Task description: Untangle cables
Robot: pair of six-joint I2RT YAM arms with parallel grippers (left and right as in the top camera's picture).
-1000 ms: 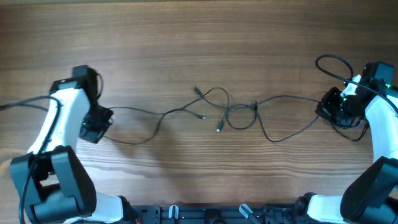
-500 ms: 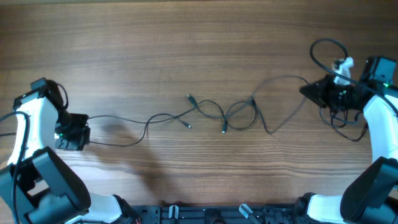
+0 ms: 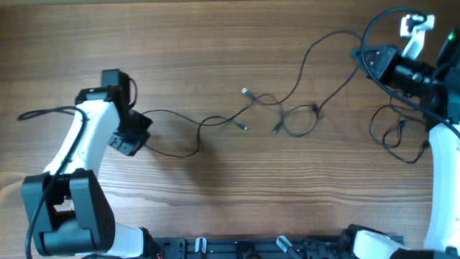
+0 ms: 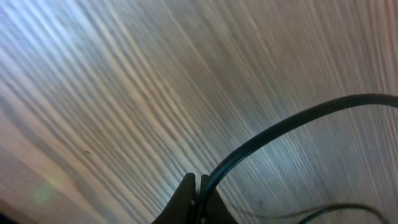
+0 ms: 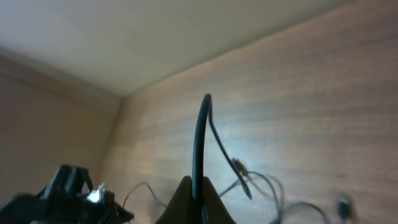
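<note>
Tabletop [image 3: 215, 43]: 2 claws [image 4: 196, 188] [image 5: 198, 185] tight on cables [image 3: 291, 119]

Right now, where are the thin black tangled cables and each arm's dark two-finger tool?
thin black tangled cables [image 3: 284, 111]: overhead view, knotted loops mid-table.
left dark tool [image 4: 198, 186]: left wrist view, tips pinching cable.
right dark tool [image 5: 196, 185]: right wrist view, tips pinching cable.

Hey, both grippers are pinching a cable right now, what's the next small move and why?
Probably draw the right gripper slightly farther from the left gripper. Both are shut on the cables, and the crossed loops in the middle look loose, with slack on each side, so a gentle pull apart may open the tangle rather than tighten it.
</note>
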